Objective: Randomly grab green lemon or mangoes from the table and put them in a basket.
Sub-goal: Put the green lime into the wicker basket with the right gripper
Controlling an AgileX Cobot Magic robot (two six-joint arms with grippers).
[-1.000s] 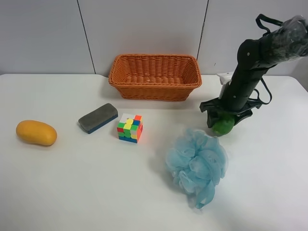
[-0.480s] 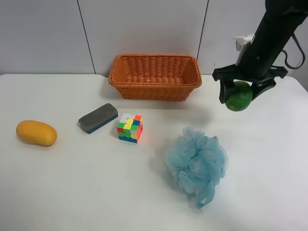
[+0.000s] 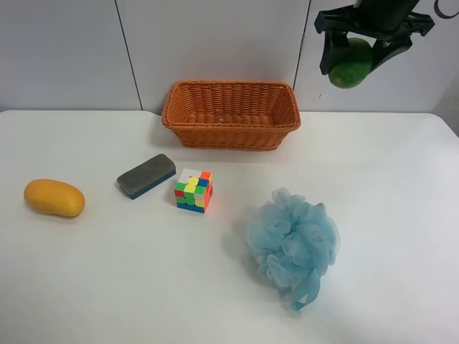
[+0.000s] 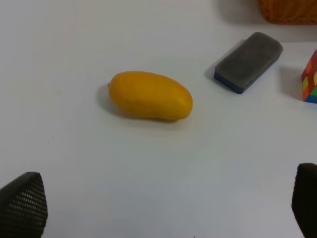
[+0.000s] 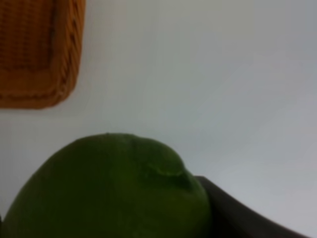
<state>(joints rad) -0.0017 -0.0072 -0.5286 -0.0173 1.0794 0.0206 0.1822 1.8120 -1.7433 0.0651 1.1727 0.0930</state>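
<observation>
My right gripper is shut on the green lemon and holds it high above the white table, to the right of the orange wicker basket. In the right wrist view the lemon fills the lower part, with a dark finger beside it and a corner of the basket above and off to one side. The yellow-orange mango lies at the table's left. The left wrist view shows the mango ahead of my open, empty left gripper.
A grey eraser and a coloured puzzle cube lie in front of the basket. A blue bath pouf sits at the centre right. The eraser and cube also show in the left wrist view.
My right gripper has lifted the green lemon from the table beside the pouf, up and slightly towards the back. Nothing else has moved.
</observation>
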